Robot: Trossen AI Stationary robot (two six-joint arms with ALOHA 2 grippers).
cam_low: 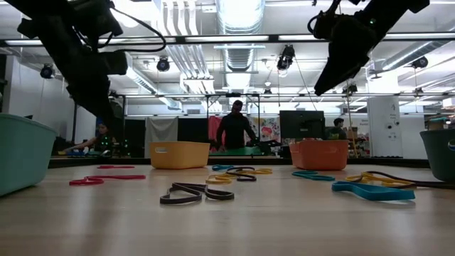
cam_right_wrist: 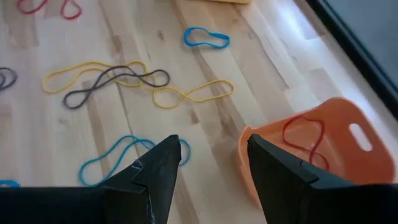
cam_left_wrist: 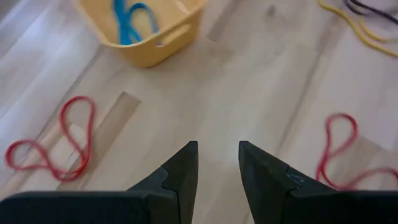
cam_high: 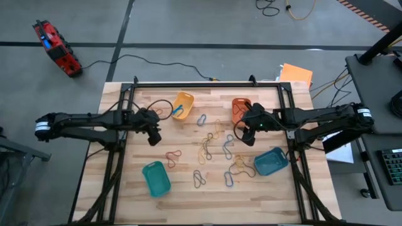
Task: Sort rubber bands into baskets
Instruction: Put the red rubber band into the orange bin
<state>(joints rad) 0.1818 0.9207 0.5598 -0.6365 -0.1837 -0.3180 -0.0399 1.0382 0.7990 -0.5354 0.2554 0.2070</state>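
Apparently both the left hand (cam_high: 152, 135) and the right hand (cam_high: 247, 137) hang part-open and empty above the bench (cam_high: 188, 188) (between picks, I judge), since most rubber bands (cam_high: 217, 147) lie loose among the baskets (cam_high: 156, 178).

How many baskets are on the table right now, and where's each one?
4. Yellow basket at the far side, left of centre; orange basket far right of centre; teal-green basket near left; blue-teal basket near right. None looks hidden.
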